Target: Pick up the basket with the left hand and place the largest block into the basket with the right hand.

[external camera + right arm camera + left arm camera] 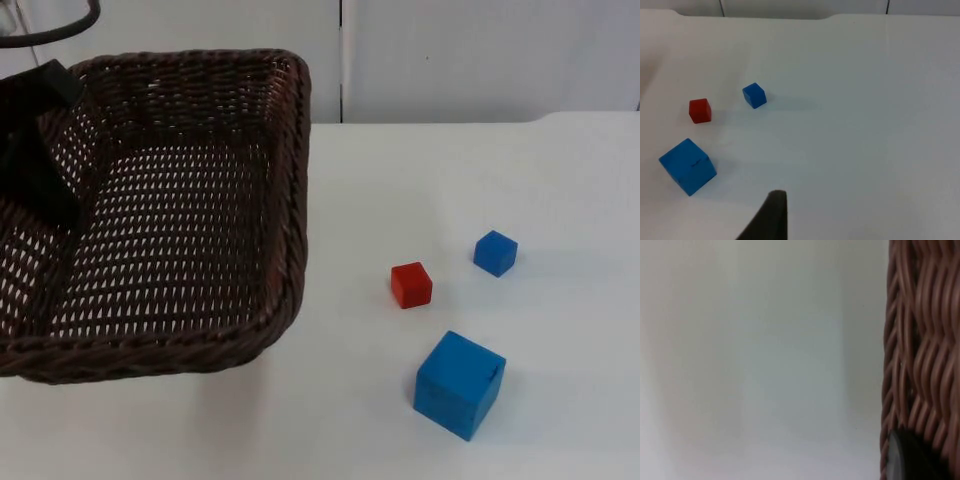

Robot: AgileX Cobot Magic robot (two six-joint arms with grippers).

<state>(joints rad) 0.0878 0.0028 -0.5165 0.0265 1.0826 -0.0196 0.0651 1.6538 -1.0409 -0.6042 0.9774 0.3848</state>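
The large blue block (459, 384) sits free while the left tool (40, 130) grips the basket (200, 340).

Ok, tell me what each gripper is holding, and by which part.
The left gripper holds the basket by its left rim. The right gripper holds nothing, hovering above the table.

Open table (560, 180) around large blue block (459, 384).

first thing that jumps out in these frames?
The dark brown wicker basket at the table's left, lifted and tilted, with the left gripper at its left rim. Then three loose blocks to its right: a large blue block nearest the camera, a small red block and a small blue block beyond it.
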